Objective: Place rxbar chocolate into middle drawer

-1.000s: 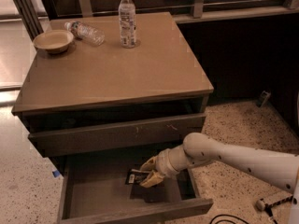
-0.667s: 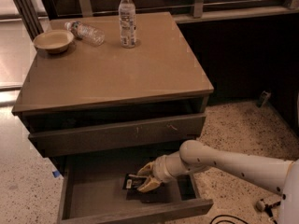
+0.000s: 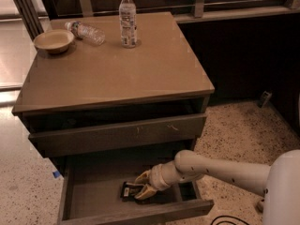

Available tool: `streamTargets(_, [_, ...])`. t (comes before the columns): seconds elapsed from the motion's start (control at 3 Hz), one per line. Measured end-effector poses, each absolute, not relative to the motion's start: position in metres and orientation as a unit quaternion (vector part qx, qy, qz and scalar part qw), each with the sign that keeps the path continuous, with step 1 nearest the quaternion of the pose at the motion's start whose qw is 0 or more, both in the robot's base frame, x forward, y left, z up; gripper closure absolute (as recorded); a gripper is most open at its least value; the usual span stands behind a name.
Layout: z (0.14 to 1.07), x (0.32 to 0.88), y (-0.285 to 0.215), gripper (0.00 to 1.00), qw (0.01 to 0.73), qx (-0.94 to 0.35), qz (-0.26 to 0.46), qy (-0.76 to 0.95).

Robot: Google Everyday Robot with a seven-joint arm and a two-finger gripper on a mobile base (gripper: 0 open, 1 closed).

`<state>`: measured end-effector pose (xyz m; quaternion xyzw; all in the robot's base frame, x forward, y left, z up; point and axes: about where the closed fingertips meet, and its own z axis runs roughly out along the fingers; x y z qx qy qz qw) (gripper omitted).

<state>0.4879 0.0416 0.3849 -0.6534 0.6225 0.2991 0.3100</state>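
Note:
The middle drawer [image 3: 89, 191] is pulled out at the bottom of the cabinet, showing its bare grey-brown floor. My gripper [image 3: 139, 186] reaches into it from the right, low over the floor near the front middle. Its tan fingers [image 3: 143, 176] are closed across the rxbar chocolate [image 3: 127, 190], a small black wrapper with a white patch. The bar lies flat at or just above the drawer floor. The bar's right end is hidden by the fingers.
The drawer above [image 3: 117, 135] is nearly closed, with pale scratches on its front. On the cabinet top [image 3: 117, 69] stand an upright water bottle [image 3: 127, 18], a bottle lying down [image 3: 86, 31] and a bowl [image 3: 53, 40]. Speckled floor lies to the right.
My gripper has moved left and lower into the drawer with the bar in it. The bar now sits close to the drawer floor.

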Motion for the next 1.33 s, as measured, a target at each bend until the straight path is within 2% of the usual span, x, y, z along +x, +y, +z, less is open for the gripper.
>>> streamTargets(0.33, [0.3849,0.4878,0.0416,0.81,0.310,-0.653,0.299,0.623])
streamTargets(1.33, [0.3849,0.4878,0.0417,0.11,0.310,-0.653,0.299,0.622])
